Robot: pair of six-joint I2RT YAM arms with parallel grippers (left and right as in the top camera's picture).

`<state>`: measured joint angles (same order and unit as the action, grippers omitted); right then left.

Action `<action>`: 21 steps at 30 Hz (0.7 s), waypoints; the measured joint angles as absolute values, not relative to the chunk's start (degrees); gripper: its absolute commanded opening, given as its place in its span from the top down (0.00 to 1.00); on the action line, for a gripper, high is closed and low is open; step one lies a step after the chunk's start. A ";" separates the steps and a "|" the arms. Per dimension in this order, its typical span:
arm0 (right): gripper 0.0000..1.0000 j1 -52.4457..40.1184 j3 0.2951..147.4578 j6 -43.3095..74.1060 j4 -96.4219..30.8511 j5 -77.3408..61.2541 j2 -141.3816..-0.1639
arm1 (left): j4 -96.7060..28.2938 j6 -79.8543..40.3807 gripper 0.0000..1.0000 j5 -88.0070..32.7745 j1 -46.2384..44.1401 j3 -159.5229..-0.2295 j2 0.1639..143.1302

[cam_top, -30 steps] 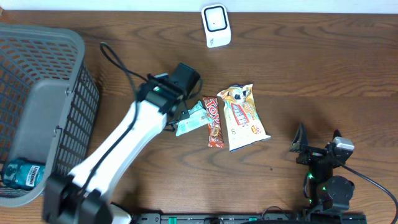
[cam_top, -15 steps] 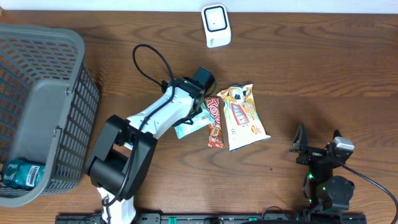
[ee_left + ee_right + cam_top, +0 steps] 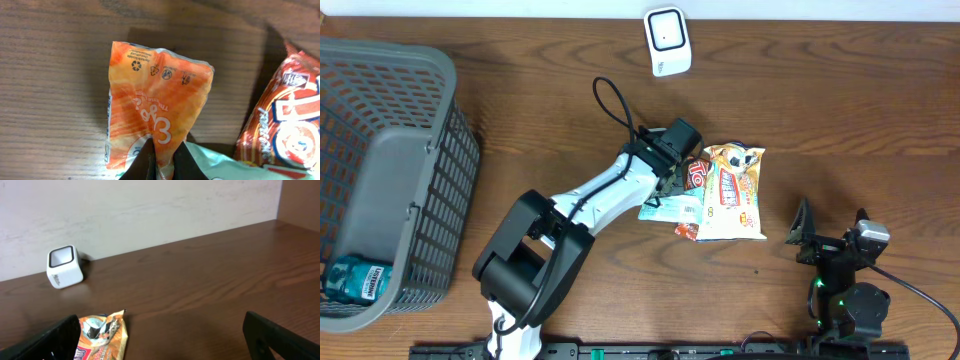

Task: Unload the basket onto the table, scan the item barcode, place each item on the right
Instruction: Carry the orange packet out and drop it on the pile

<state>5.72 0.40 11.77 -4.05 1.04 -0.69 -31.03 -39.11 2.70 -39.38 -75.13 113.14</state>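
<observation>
Overhead view: the left arm (image 3: 590, 195) is stretching across the desk (image 3: 520, 110), and the left end effector (image 3: 668, 180) is sitting low over a cluster of snacks at mid-desk, hiding whatever it is gripping. A snack bag (image 3: 732, 195), a red bar (image 3: 694, 174) and a pale green packet (image 3: 658, 207) are lying there touching or overlapping, well apart from the white scanner (image 3: 666, 40) at the far edge and the grey basket (image 3: 390, 160) on the left. The right end effector (image 3: 832, 228) is idling near the front edge, jaws spread wide and holding nothing. Left wrist view: the fingers (image 3: 144, 166) are pinching the near edge of an orange packet (image 3: 157, 95), probably the item to scan. It is lying on the wood with its recycling marks facing the camera, and no barcode is showing on this face. Right wrist view: the scanner is standing near the wall, its dark window apparently facing upward. Recommended handling: lifting the packet straight up until it is clearing its neighbours, then carrying it over the scanner while turning the barcode side toward the window. The pinch is taking only a thin film edge, so the packet is likely to swing or slip unless the arm is travelling slowly
</observation>
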 measured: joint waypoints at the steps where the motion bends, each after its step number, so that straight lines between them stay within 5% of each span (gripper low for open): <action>1: 0.01 5.72 0.40 11.77 -4.05 1.06 -0.69 | -31.64 -38.76 0.58 2.61 -39.09 -75.13 113.01; 5: 0.01 5.72 0.40 11.77 -4.05 1.06 -0.69 | -35.57 -36.91 0.12 4.16 -37.65 -75.13 110.96; 21: 0.01 5.72 0.40 11.77 -4.03 1.06 -0.69 | -35.99 -26.11 0.01 26.59 -25.39 -80.36 68.99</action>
